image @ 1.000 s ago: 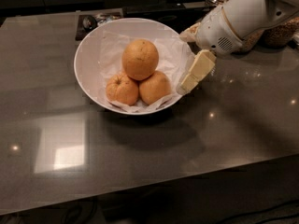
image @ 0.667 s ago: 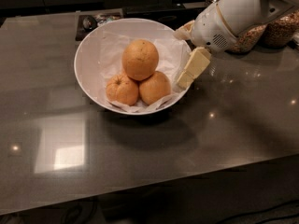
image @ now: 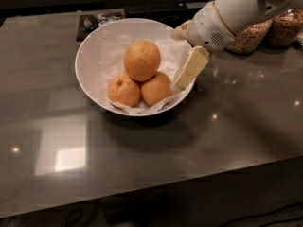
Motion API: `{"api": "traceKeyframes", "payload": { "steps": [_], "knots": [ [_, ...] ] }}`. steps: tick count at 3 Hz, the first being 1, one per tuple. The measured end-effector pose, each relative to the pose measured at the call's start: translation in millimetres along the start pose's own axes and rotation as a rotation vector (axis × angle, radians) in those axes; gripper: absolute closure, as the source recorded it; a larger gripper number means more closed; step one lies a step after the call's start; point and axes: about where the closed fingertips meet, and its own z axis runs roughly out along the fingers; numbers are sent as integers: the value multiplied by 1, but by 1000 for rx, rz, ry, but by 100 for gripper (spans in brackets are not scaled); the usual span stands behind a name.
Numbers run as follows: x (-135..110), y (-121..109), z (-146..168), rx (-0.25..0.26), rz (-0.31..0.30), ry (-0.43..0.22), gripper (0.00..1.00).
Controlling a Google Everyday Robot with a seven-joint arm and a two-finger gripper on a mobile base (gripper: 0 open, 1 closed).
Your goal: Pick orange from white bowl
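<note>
The orange (image: 142,59), the largest one, rests on top of two smaller oranges (image: 124,90) (image: 156,88) in the white bowl (image: 81,65), which is lined with crumpled white paper. My gripper (image: 178,58) reaches in from the upper right on a white arm and sits over the bowl's right rim, just right of the orange and not touching it. It is open and empty. One cream finger (image: 188,69) points down along the rim, and the other (image: 182,30) is near the bowl's far right edge.
Two glass cereal jars (image: 249,36) (image: 285,27) stand at the back right behind the arm. A dark flat object (image: 94,21) lies behind the bowl at the back left. The bowl stands on a dark glossy counter (image: 142,164), whose front edge runs along the bottom.
The gripper has moved left, from beside the bowl's right side to over its right rim. The oranges and the bowl have not moved.
</note>
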Motion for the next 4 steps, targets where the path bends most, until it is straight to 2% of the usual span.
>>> {"api": "traceKeyframes", "payload": {
  "steps": [1,2,4],
  "knots": [
    [-7,1,9,-17,2,23,0],
    [-13,-2,22,-63,2,53,0],
    [-15,-7,35,-116,16,54,0]
  ]
}}
